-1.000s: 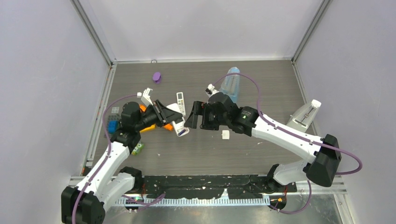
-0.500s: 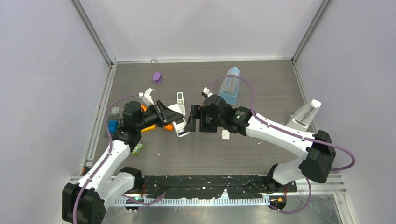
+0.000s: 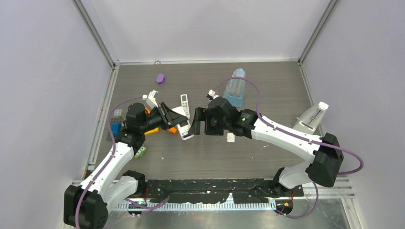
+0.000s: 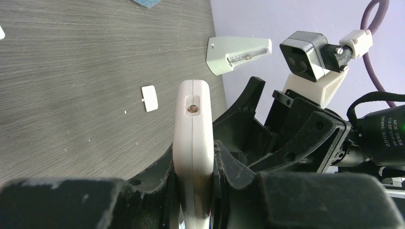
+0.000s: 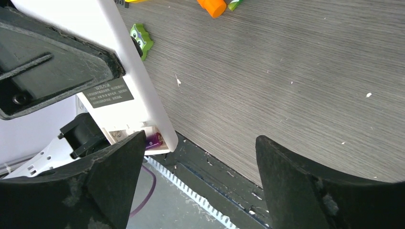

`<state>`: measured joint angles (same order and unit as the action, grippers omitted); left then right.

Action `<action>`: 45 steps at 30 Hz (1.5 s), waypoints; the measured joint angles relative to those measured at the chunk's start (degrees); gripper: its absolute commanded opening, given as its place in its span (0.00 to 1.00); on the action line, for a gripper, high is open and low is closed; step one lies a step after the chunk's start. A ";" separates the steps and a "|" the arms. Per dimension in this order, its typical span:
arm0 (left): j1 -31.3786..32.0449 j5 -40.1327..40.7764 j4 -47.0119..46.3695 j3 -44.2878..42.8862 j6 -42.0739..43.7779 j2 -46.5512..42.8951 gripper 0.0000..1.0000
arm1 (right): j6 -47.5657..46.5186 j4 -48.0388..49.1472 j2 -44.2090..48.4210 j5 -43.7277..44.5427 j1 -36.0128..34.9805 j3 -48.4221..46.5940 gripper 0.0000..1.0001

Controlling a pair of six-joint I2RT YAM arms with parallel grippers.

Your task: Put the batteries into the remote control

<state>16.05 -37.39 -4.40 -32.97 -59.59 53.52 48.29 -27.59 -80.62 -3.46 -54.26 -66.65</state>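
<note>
Two robot arms, left arm (image 3: 114,157) and right arm (image 3: 286,136), over one grey surface (image 3: 215,157). Two white remote controls: clamped remote (image 3: 184,130), loose remote (image 3: 185,106). One purple battery (image 5: 154,140) in view. One blue bottle (image 3: 235,88), one purple cap (image 3: 160,78), one small white cover (image 3: 231,138), one blue block (image 3: 115,129), one green piece (image 3: 140,152), one white wedge-shaped device (image 3: 313,117). Orange pieces (image 5: 212,5) partly hidden, count unclear.

My right tool (image 5: 199,139) has bare table (image 5: 286,71) between its fingers (image 5: 305,191); the remote (image 5: 126,62) in my left tool (image 4: 193,167) crowds one.
</note>
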 measured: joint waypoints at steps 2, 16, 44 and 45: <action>0.00 -0.02 0.00 -0.02 0.00 0.00 0.00 | 0.02 -0.26 0.00 -0.04 0.00 -0.11 0.98; 0.00 -1.62 0.26 -0.79 -0.07 1.40 0.00 | 0.52 8.66 4.07 -9.03 0.00 1.97 0.95; -0.02 -5.90 -1.27 -0.87 -3.26 3.61 0.00 | -1.49 10.19 0.33 -15.41 0.00 2.69 0.56; -0.02 -5.95 -1.29 -0.87 -3.26 3.61 0.00 | -1.49 10.08 0.33 -15.32 0.00 2.69 0.54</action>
<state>16.03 -43.33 -5.69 -33.85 -62.85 57.12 46.81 -17.52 -80.29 -18.79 -54.26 -63.96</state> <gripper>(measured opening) 0.231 0.593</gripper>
